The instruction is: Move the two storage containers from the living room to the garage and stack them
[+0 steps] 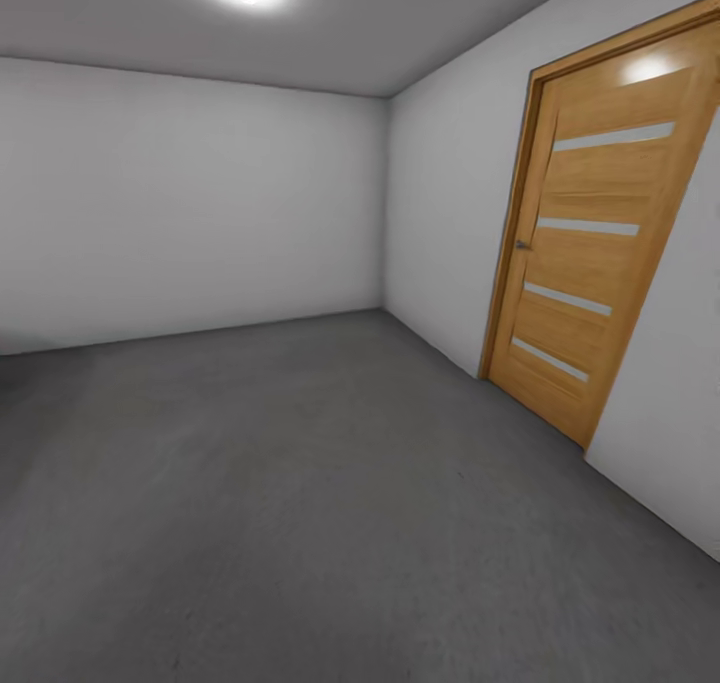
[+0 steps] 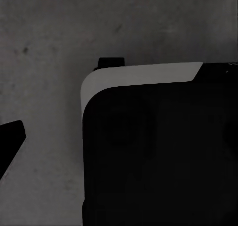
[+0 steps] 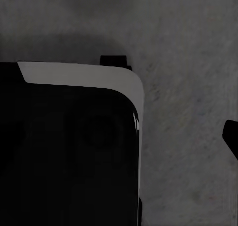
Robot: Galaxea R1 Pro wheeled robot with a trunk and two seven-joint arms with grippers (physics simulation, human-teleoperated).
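From the head camera, the garage lies bare: a pale grey wall point(image 1: 180, 203) at the left, the dark concrete floor point(image 1: 300, 503) across the middle, and a shut wooden door point(image 1: 590, 253) at the right. No storage container appears in these pictures, so where the two bins are cannot be told. Both wrist cameras look straight down past the robot's dark base point(image 2: 158, 156) onto that floor, which suggests arms hanging at rest for driving. Whether either tool is apart or together cannot be told.
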